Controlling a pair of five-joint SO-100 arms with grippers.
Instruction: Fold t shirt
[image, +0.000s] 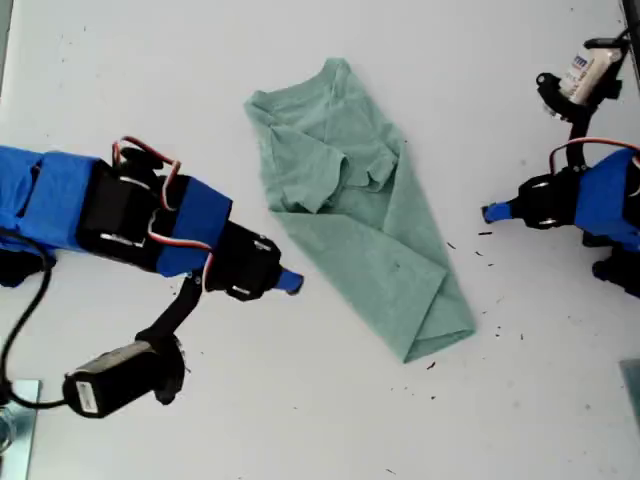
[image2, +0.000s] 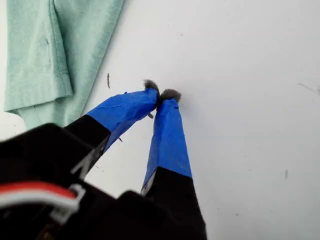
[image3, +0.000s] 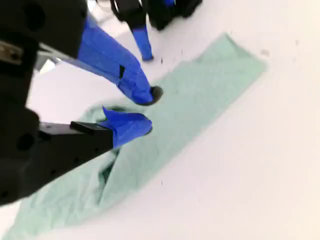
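The pale green t shirt (image: 360, 220) lies on the white table, folded into a long band that runs from the exterior view's upper middle down toward its lower right, with a sleeve doubled over near the top. My first gripper (image: 491, 212) (image2: 161, 95) is shut on nothing, over bare table off the shirt's edge on the exterior view's right; the t shirt (image2: 45, 55) shows beyond it. My second gripper (image: 290, 282) (image3: 147, 110) is open and empty, just off the shirt's edge on the exterior view's left, with the t shirt (image3: 200, 100) behind its fingers.
Small dark specks (image: 455, 246) dot the table beside the shirt's lower end. A metal plate (image: 20, 430) sits at the exterior view's lower left corner. Cables and a camera module (image: 115, 380) hang off the arm at the exterior view's left.
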